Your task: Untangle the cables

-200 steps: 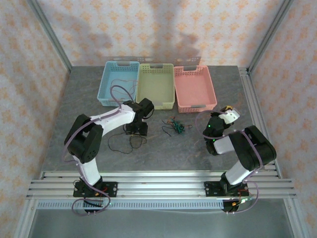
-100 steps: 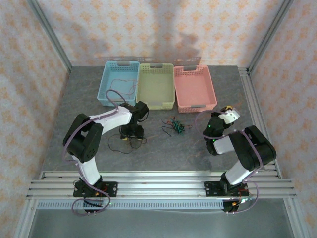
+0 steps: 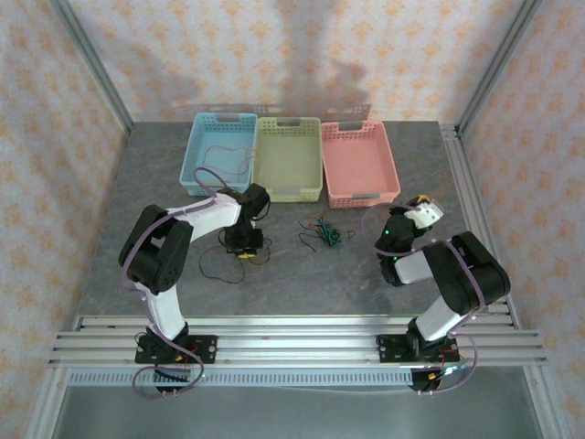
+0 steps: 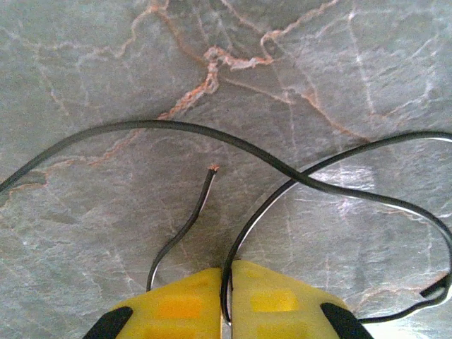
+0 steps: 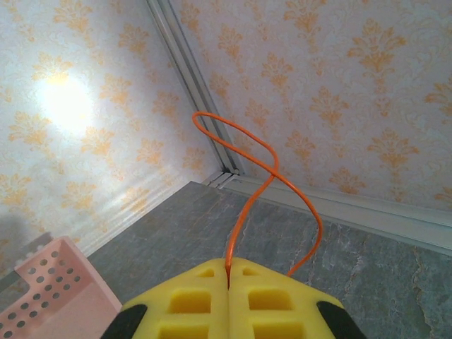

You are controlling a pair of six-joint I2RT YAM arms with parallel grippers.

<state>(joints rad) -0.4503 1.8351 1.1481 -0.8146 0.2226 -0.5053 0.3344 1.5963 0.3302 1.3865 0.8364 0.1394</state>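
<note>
Gripping the black cable [image 4: 169, 125] on the table [image 3: 302, 274], just on the near side of the yellow basket [image 3: 288, 157], toward its left corner.
Pinching it in the seam of the clenched left gripper [image 4: 227, 282], with the wire leaving the pads straight ahead, then looping crosswise. Seeing the knotted bundle [image 3: 322, 234] lying apart, also on the near side of the basket but toward its right corner, seemingly a little nearer to the right arm. Clamping an orange cable [image 5: 272, 171] in the closed right gripper [image 5: 229, 272], well right of the basket, with the wire rising upward. Finding no brand, label or readable writing.
</note>
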